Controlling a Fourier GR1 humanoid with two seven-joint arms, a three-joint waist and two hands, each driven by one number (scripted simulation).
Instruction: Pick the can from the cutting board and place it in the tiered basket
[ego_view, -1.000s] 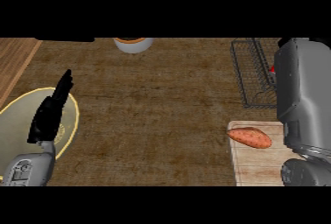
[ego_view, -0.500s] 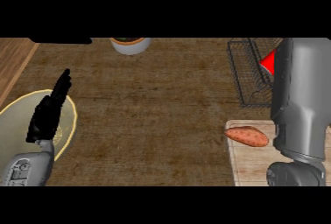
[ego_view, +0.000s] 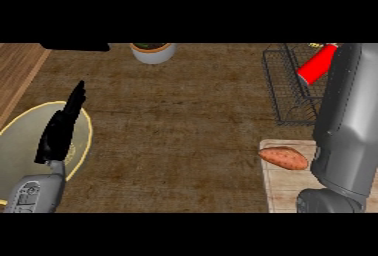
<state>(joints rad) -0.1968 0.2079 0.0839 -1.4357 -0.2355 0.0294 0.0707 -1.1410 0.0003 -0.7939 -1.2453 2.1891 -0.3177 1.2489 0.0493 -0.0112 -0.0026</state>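
The red can (ego_view: 317, 66) hangs tilted over the black wire tiered basket (ego_view: 284, 95) at the upper right. It sits against the end of my right forearm (ego_view: 347, 115), which rises from the lower right across the cutting board (ego_view: 284, 187). My right hand is almost wholly hidden behind the wrist and the can, and it is shut on the can. At the left, my left hand (ego_view: 63, 127) rests open above a plate, fingers straight and pointing up the view.
A sweet potato (ego_view: 283, 158) lies on the cutting board's far-left part. A yellow-rimmed plate (ego_view: 18, 150) lies under the left hand. A white pot with a plant (ego_view: 153, 51) stands at the counter's far edge. A wooden strip (ego_view: 18, 70) runs along the far left.
My right arm has swung up and toward the basket, carrying the red can further into view above it. The left hand has stayed put.
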